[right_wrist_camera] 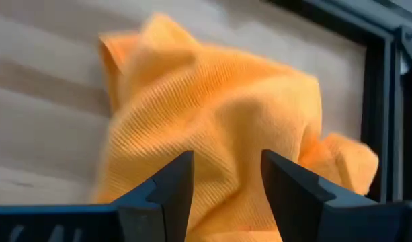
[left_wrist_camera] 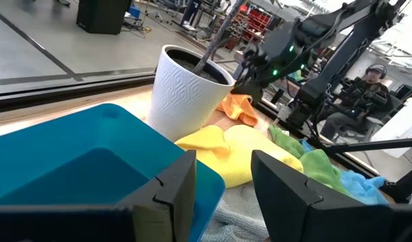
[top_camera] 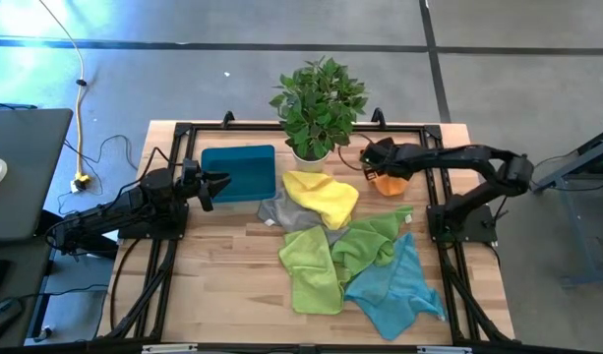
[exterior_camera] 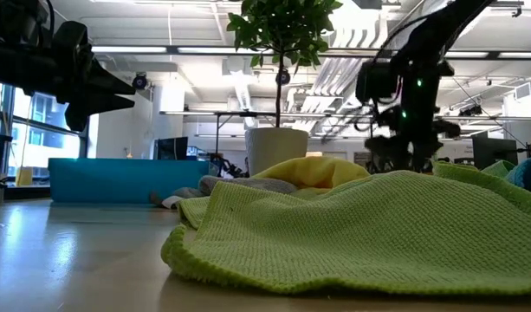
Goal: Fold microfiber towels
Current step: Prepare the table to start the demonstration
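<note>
Right gripper (right_wrist_camera: 222, 195) sits over the orange towel (right_wrist_camera: 219, 114), just right of the white plant pot (top_camera: 311, 152); jaws parted, nothing gripped. Left gripper (left_wrist_camera: 222, 195) hovers over the blue tray (top_camera: 238, 172) left of the pot, jaws parted, empty. Yellow towel (top_camera: 323, 194), grey towel (top_camera: 286, 210), lime green towels (top_camera: 316, 264) and teal-blue towel (top_camera: 394, 287) lie piled in front of the pot.

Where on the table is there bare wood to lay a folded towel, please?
Bare wood lies in front of the blue tray, left of the lime green towel. The middle and right are crowded: grey, yellow and teal-blue towels overlap there.
</note>
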### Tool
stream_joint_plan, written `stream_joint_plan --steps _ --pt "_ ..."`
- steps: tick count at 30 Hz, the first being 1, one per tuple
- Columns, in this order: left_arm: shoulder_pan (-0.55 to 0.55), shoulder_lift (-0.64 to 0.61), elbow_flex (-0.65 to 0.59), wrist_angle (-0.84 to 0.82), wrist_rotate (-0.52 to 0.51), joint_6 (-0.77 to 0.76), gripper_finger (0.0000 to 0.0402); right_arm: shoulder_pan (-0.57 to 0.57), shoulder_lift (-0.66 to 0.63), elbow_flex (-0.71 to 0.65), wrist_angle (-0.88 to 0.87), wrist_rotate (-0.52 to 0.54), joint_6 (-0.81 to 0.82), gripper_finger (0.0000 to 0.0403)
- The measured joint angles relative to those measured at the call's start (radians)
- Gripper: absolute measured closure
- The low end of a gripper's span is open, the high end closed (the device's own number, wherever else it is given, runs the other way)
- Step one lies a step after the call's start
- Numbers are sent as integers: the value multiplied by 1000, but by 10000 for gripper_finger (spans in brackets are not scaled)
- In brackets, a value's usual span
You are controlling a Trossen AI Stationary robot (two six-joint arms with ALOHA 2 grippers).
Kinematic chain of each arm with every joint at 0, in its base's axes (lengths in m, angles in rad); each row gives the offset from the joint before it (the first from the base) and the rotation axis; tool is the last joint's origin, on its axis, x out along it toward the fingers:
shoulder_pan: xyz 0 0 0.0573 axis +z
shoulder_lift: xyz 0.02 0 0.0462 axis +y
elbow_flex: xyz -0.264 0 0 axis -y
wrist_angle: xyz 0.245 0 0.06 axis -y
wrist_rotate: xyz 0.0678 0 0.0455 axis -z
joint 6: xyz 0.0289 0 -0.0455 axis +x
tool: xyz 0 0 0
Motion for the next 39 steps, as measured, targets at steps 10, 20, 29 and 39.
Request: stream_joint_plan --steps 10,20,29,39 --pt "0 0 0 0 0 0 268 209 -83 39 66 -543 24 238" --pt "0 0 0 0 0 0 268 541 -78 39 41 -630 22 238" --pt "0 0 0 0 0 0 268 698 -64 39 49 -478 49 238" --pt "0 0 0 0 0 0 268 733 95 39 97 -441 43 238"
